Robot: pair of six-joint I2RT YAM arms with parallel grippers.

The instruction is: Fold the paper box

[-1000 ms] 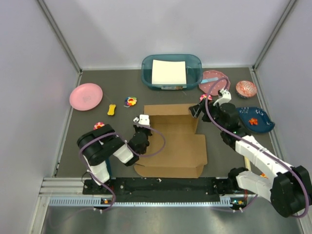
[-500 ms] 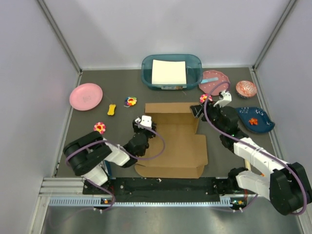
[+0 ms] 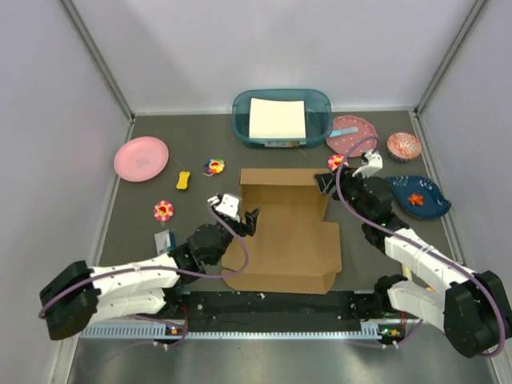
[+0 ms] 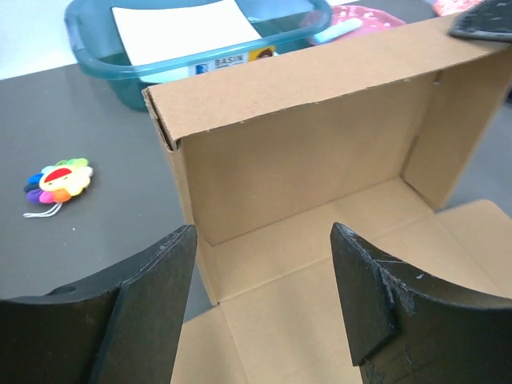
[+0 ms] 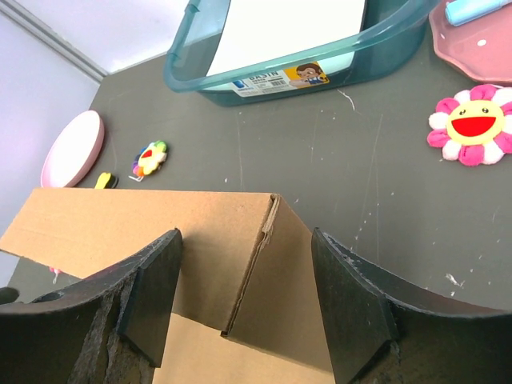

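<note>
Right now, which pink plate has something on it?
The dotted pink plate right of the teal bin, holding a light-blue stick; the plain left plate holds nothing.

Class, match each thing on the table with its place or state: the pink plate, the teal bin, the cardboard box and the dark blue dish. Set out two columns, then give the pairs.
Things:
1. pink plate
2. teal bin
3. cardboard box
4. dark blue dish

Places or states:
a. holds a white sheet
b. in the middle, back wall standing upright
c. farthest left
d. on the right, with a small toy in it

Pairs: 1-c, 2-a, 3-b, 4-d.
</note>
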